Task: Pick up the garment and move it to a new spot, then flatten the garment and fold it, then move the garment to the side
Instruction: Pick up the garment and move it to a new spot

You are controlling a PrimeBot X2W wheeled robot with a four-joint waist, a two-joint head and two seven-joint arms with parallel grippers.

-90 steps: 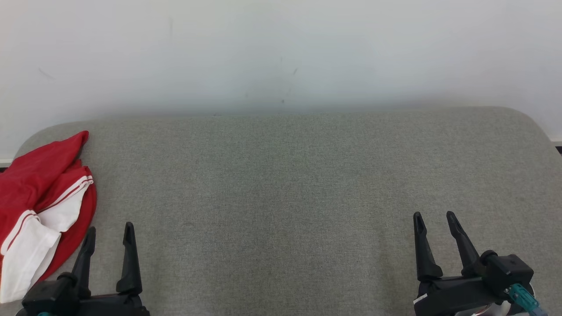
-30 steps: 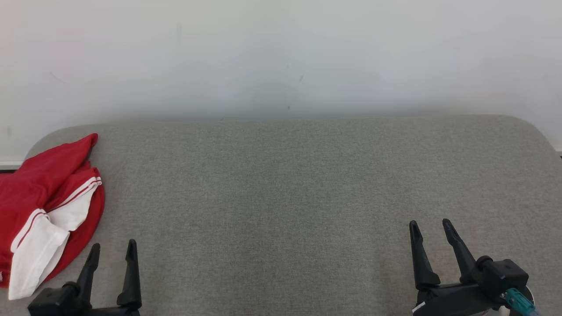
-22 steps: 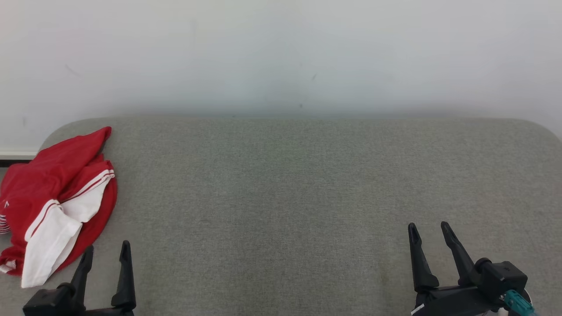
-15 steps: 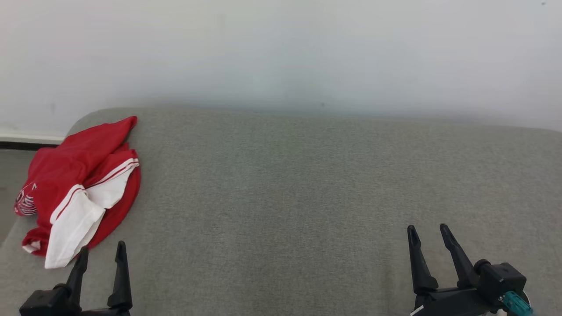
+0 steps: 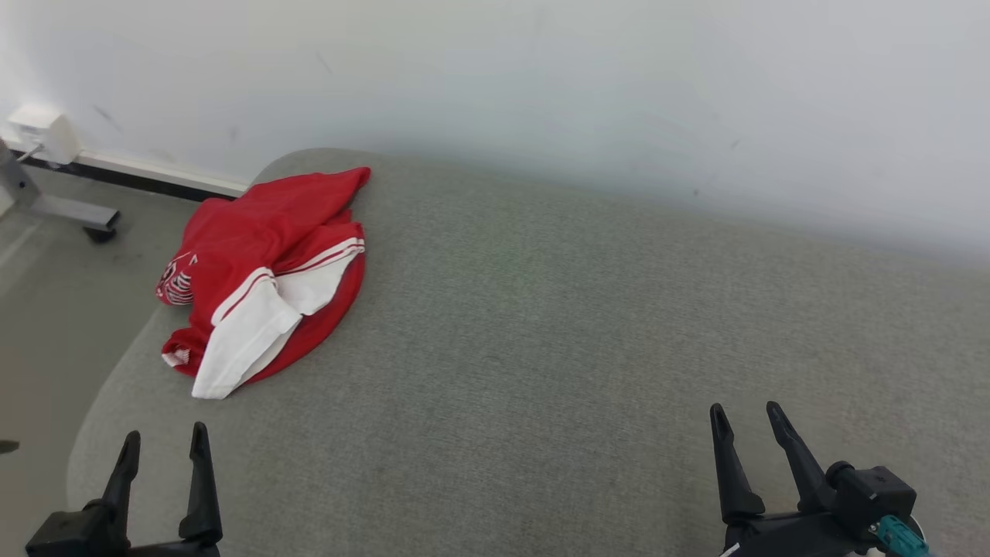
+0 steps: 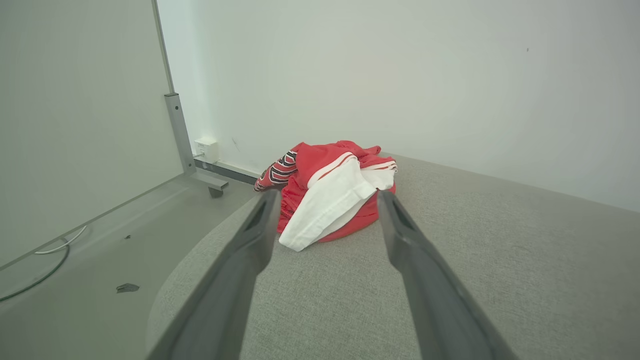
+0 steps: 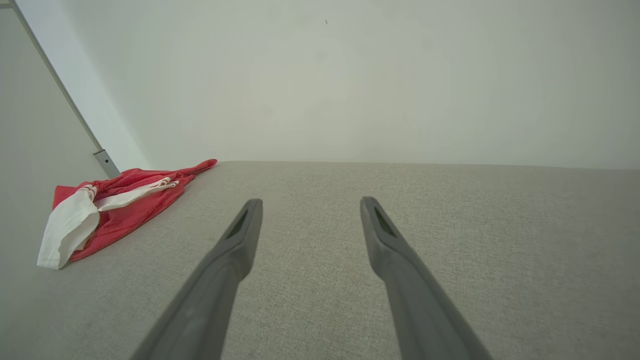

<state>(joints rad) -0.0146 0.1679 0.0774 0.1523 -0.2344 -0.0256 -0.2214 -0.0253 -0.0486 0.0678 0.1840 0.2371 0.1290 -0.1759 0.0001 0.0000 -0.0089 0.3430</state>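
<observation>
Status: zero steps done, by the look of it. Crumpled red-and-white garment (image 5: pixel 267 271) sits at far-left corner of the desk (image 5: pixel 557 340), one side close to the edge, not spread, not folded. Jaws of left tool (image 5: pixel 165 433) stand apart, nothing in them; it hovers at near-left edge, short of the garment. Left wrist view lines the heap up between its fingers (image 6: pixel 240 270), no contact. Jaws of right tool (image 5: pixel 745 410) stand apart too, nothing held, near right, well apart from the garment. My read: approach for first pick. Remaining: grasp, move to new spot, flatten, fold, shift aside. Open grey stretch mid-desk looks like the landing spot.
</observation>
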